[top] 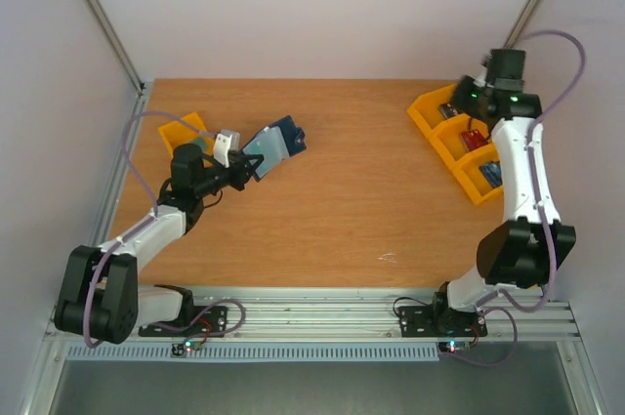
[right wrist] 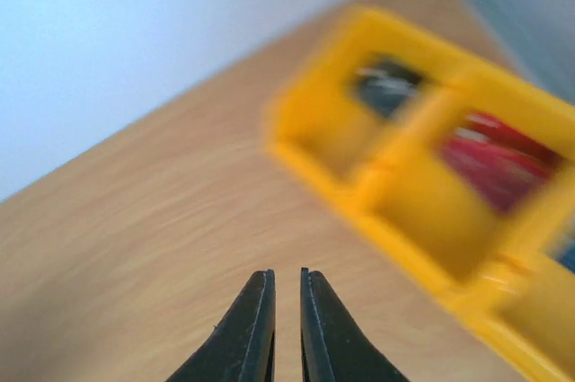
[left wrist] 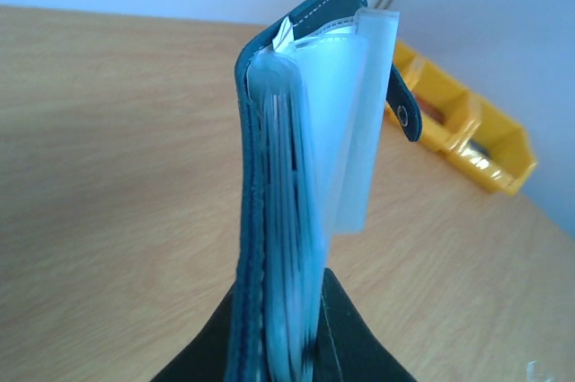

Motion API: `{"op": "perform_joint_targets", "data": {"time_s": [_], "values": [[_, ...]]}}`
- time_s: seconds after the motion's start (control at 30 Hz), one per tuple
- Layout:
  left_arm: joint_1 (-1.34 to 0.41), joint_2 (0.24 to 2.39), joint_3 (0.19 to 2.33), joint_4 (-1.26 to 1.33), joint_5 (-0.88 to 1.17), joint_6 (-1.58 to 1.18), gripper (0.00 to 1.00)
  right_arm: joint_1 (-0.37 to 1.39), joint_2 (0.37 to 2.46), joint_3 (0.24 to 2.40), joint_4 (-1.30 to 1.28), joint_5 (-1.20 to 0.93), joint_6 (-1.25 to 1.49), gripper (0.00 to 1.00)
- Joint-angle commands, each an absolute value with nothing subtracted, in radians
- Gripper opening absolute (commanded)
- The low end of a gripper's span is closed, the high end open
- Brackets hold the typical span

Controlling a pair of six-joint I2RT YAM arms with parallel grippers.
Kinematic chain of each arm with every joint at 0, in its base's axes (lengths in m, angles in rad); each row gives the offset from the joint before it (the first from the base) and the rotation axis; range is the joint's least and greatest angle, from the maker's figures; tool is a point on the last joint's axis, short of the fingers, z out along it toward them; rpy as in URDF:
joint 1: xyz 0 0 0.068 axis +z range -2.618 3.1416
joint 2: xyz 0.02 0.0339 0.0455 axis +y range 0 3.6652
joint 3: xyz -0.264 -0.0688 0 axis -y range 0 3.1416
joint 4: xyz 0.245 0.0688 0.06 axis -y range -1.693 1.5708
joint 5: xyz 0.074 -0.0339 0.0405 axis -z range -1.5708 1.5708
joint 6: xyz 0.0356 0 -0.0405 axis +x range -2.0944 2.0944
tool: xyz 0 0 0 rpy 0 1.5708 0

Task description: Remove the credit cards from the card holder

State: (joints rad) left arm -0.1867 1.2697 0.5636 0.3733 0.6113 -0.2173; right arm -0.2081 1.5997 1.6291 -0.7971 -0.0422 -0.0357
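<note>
From above, my left pincer [top: 249, 169] was clamped on the card holder [top: 278, 142], holding it off the table [top: 322, 229] at the far left, near a yellow bin [top: 186, 130]. My right pincer [top: 467, 93] hung well apart, over the row of yellow bins [top: 459, 156] at the far right. The first risk, as I judged it, was that long crossing: reaching over in haste could knock the holder askew in a grip I could not correct.

At my left wrist, the dark cover stood on edge between my fingers, the translucent sleeves [left wrist: 359, 130] fanning out and the snap tab [left wrist: 404, 108] dangling. I could not tell any credit card apart from the pale sleeves. A pull there might pinch plastic instead of card, tear a sleeve, or drag the whole holder out of my hold.

At my right wrist, the jaws stood all but pressed together with nothing between them, and the bins were smeared with blur, something red [right wrist: 503, 157] in one compartment. Arriving like that, I would have only shoved the sleeves aside.
</note>
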Motion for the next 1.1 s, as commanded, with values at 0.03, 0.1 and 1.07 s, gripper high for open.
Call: {"op": "perform_joint_targets", "data": {"time_s": [0.03,0.1,1.07], "values": [[-0.200,1.205,0.621,0.545,0.748,-0.343,0.00,0.064,1.500,1.752,-0.802,-0.428,-0.330,0.10],[-0.207,1.176,0.628,0.559,0.780,-0.391,0.00,0.207,1.502,1.800,-0.836,-0.459,-0.362,0.10],[-0.329,1.027,0.696,0.432,0.700,-0.412,0.00,0.882,1.688,2.040,-0.957,0.099,-0.353,0.49]]}}
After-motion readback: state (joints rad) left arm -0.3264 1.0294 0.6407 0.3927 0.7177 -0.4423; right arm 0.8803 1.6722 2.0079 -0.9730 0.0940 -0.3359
